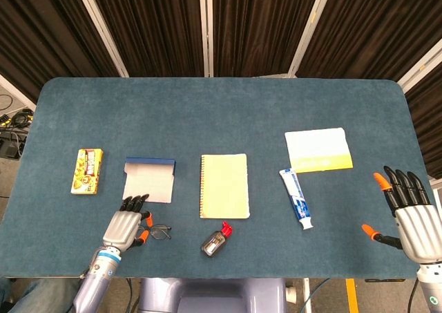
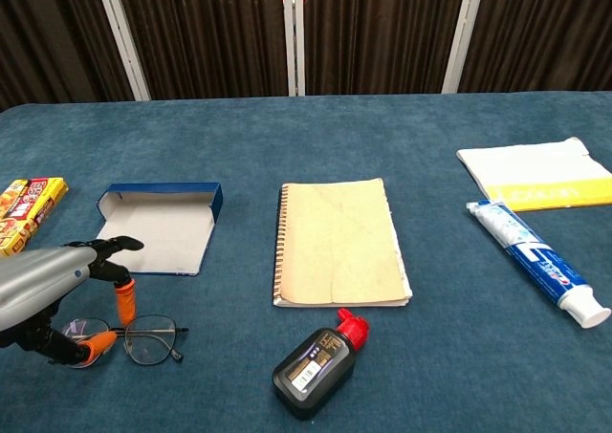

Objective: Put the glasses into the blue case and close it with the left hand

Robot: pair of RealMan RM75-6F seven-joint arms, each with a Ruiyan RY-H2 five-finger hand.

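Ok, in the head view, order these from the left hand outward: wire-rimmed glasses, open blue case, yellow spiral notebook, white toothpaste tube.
1. Wire-rimmed glasses, under the left hand.
2. Open blue case, just behind.
3. Yellow spiral notebook, mid-table.
4. White toothpaste tube, right side.

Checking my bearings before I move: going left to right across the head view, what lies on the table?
Snack box → blue case → notebook → toothpaste tube → white and yellow cloth → right robot hand. Left robot hand, glasses and ink bottle overlap these in the order, so I left them out.
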